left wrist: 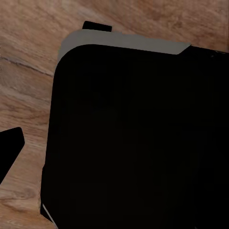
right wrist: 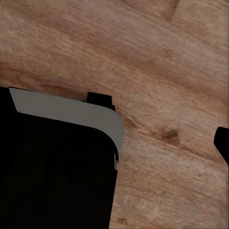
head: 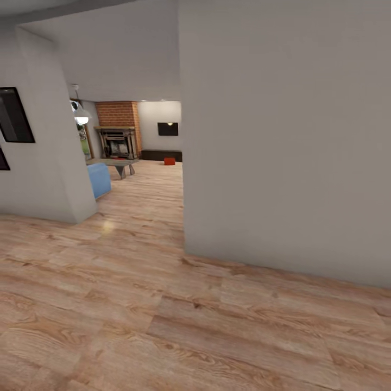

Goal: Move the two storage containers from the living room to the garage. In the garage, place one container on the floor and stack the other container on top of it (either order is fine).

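Observation:
One orange-red storage container (head: 169, 161) shows small and far off, on the living room's wood floor in front of a dark low cabinet (head: 161, 155) under the wall TV (head: 168, 128). Down a plank-floored passage I see the living room with its red brick column (head: 117, 114). The garage and its concrete floor are out of view. In the left wrist view a dark finger (left wrist: 10, 145) sits at the picture's edge over wood planks, beside my black base (left wrist: 138, 143). The right wrist view has a finger (right wrist: 222, 142) at its edge too. Both grippers look open and hold nothing.
A big white wall (head: 282, 141) closes off the right side, its corner close ahead. Another white wall corner (head: 54, 152) with black frames (head: 13, 114) stands left. Between them the passage runs to a blue sofa (head: 99, 179), a grey low table (head: 120, 164) and a pendant lamp (head: 81, 117).

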Robot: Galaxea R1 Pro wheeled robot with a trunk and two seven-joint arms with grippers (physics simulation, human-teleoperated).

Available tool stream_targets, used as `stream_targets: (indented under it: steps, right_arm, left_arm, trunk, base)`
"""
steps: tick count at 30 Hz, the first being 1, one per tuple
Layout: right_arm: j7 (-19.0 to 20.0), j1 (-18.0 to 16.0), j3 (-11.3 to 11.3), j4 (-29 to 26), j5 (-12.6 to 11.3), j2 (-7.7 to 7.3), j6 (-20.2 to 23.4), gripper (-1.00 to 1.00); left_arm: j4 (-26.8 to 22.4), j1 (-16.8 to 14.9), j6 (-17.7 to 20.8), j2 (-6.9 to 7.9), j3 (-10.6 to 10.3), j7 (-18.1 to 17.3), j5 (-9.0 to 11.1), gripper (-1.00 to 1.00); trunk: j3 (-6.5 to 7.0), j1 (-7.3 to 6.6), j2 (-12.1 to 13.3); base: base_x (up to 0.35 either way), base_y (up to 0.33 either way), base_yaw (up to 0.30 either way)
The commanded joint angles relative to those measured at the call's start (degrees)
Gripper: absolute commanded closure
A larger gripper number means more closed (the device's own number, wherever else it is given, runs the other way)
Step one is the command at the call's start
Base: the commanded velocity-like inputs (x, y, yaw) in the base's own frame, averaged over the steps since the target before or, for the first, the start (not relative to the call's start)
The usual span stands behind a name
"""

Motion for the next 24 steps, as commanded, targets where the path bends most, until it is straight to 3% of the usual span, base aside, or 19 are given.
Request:
stream_targets:
  steps: [1, 24]
  right_arm:
    - [-0.2, -0.1, 0.4, 0.2, 0.0, 0.0, -0.3, -1.0]
    - [-0.2, -0.1, 0.5, 0.2, -0.1, 0.06, -0.3, -1.0]
  left_arm:
    - [-0.1, 0.0, 0.4, 0.02, 0.0, 0.0, 0.5, -1.0]
    - [-0.1, 0.0, 0.4, 0.08, 0.0, 0.0, 0.5, -1.0]
  trunk:
    - [-0.06, 0.03, 0.0]
    - [-0.06, 0.03, 0.0]
  base:
    - [0.322, 0.0, 0.27]
    - [0.322, 0.0, 0.27]
